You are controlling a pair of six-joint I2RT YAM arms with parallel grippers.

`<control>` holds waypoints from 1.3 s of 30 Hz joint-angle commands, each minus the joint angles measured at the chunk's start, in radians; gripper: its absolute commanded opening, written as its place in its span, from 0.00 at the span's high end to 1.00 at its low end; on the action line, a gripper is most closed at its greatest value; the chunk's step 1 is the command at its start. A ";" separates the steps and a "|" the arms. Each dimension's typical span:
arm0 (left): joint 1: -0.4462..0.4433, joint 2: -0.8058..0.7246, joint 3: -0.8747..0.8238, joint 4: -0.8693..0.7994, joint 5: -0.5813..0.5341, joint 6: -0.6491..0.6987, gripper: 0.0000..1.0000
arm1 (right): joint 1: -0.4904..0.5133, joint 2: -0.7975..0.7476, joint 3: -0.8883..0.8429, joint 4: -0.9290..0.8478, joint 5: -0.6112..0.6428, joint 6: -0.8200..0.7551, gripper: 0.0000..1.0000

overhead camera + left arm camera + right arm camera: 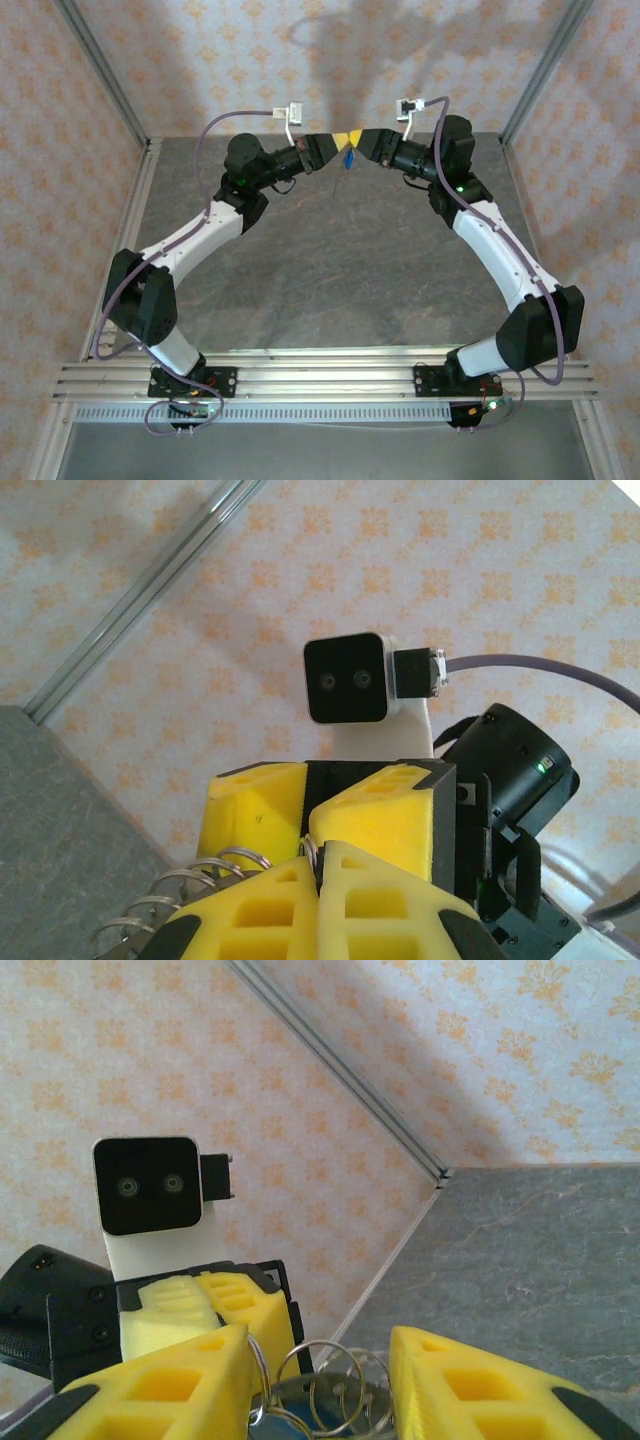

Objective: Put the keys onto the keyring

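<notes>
Top external view, Ben: where do the grippers stand?

Upper middle of the frame, Ana. The left gripper (340, 141) and the right gripper (356, 138) meet tip to tip over the far part of the grey table (330, 260).

And the key?

The key (346, 160) is a small blue streak hanging just below those yellow tips.

Left wrist view, then: how is the left gripper set?

Its fingers (390, 900) are pressed together at the bottom of the frame, with a thin wire of the keyring (190, 898) pinched in the seam. More metal coils stick out at lower left.

Right wrist view?

There the jaws stand apart along the lower edge. The keyring's loops (335, 1385) sit in the gap, touching the finger on the left (160, 1385). I cannot tell whether they touch the other one. A bit of the key's blue (283, 1426) shows at the bottom edge.
</notes>
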 commanded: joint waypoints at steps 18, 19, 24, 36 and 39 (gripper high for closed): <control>-0.033 -0.046 -0.085 0.256 -0.152 -0.135 1.00 | 0.006 -0.151 -0.292 0.414 0.206 0.233 0.59; -0.035 -0.041 -0.084 0.256 -0.151 -0.140 1.00 | 0.008 -0.147 -0.293 0.435 0.202 0.243 0.59; -0.037 -0.021 -0.081 0.316 -0.150 -0.165 1.00 | 0.019 -0.125 -0.289 0.515 0.196 0.287 0.60; -0.046 0.007 -0.065 0.356 -0.159 -0.194 1.00 | 0.070 -0.074 -0.285 0.621 0.194 0.355 0.66; -0.047 0.010 -0.066 0.359 -0.161 -0.196 1.00 | 0.086 -0.069 -0.285 0.620 0.195 0.350 0.70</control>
